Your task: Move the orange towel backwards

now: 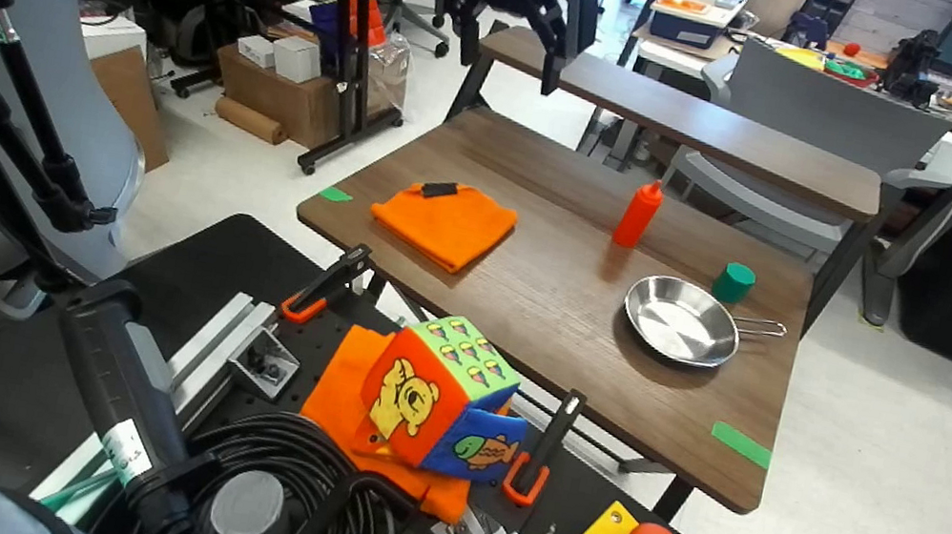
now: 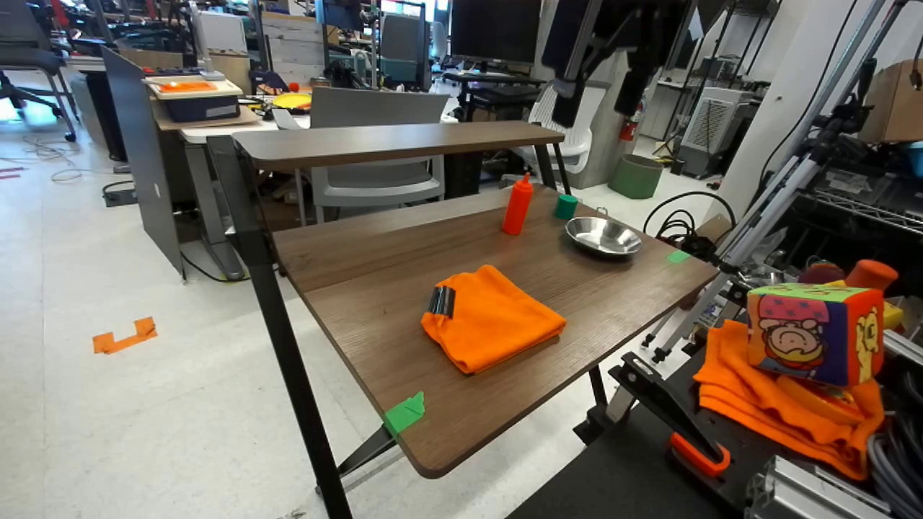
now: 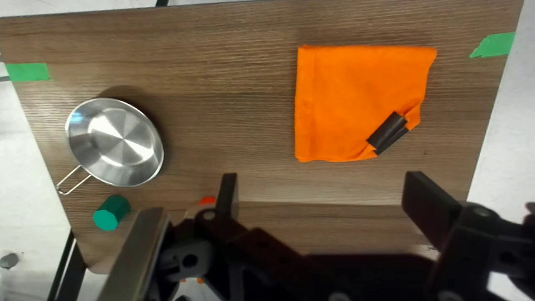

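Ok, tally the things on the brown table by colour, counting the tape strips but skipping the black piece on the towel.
Orange: 1 (towel)
Red: 1 (squeeze bottle)
Green: 3 (block, 2 tape strips)
Silver: 1 (pan)
Total: 6

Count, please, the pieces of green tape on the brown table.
2. One green tape piece lies near the orange towel; the other green piece lies at the opposite end, near the metal pan. Any under the towel or pan would be hidden.
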Tool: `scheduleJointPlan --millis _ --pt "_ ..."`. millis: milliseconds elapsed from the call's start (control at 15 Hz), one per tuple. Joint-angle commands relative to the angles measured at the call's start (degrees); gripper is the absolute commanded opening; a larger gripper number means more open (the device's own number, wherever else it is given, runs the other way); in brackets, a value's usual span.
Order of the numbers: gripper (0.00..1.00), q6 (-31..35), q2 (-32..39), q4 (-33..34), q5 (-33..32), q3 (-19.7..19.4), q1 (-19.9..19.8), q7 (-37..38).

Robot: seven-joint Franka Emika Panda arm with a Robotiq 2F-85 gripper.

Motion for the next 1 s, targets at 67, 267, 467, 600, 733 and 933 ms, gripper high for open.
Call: scheduleJointPlan --millis 67,267,467,600,733,933 --pt "1.0 9.5 11.2 2.2 -1.8 -4.0 2.7 -5.0" --pt "1.0 14.4 17.0 2.9 0.0 -5.1 4.4 -8.7" --pt "1.0 17.8 22.8 4.8 3.0 -4.6 5.4 -12.2" --pt "1.0 17.5 26.7 7.4 6.4 -2.8 4.6 -15.9" --pt "1.0 14.6 30.6 11.3 9.4 -1.8 4.2 -18.5" --pt "1.0 8.0 36.5 18.0 11.1 -2.5 5.1 -19.5"
